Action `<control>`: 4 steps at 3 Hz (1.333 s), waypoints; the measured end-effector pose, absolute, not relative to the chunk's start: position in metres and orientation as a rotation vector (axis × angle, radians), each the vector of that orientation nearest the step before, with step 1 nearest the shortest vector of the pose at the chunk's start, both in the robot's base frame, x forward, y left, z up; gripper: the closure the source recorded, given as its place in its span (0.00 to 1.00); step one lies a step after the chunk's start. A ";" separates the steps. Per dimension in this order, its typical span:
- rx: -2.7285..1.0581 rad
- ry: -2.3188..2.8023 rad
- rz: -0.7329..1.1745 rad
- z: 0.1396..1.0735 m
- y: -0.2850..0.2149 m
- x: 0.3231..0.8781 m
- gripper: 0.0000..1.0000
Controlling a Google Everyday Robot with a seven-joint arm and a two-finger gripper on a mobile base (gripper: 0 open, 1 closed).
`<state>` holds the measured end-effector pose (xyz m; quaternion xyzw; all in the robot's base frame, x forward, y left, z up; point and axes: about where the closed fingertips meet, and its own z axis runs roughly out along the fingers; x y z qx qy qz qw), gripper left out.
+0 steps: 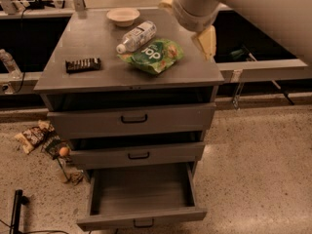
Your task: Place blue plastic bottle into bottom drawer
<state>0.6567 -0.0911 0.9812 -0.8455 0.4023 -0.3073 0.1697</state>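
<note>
The blue plastic bottle (136, 36) lies on its side on the grey cabinet top (97, 43), white cap toward the front left, touching the green snack bag (155, 55). My gripper (189, 27) hangs over the cabinet's right rear corner, right of the bottle and apart from it. It is open and empty; one yellowish finger (207, 41) shows below the wrist and the other peeks out at the upper left. The bottom drawer (141, 217) is pulled out and nothing lies inside it.
A small bowl (123, 16) sits at the back of the cabinet top and a black bar (84, 64) at its left. Both upper drawers (134, 118) stand slightly ajar. Wrappers and litter (41, 139) lie on the floor to the left.
</note>
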 end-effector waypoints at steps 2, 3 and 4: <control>-2.784 0.903 -0.629 0.925 -0.049 0.740 0.00; -2.782 0.809 -0.697 0.959 -0.017 0.780 0.00; -2.778 0.810 -0.700 0.961 -0.017 0.781 0.00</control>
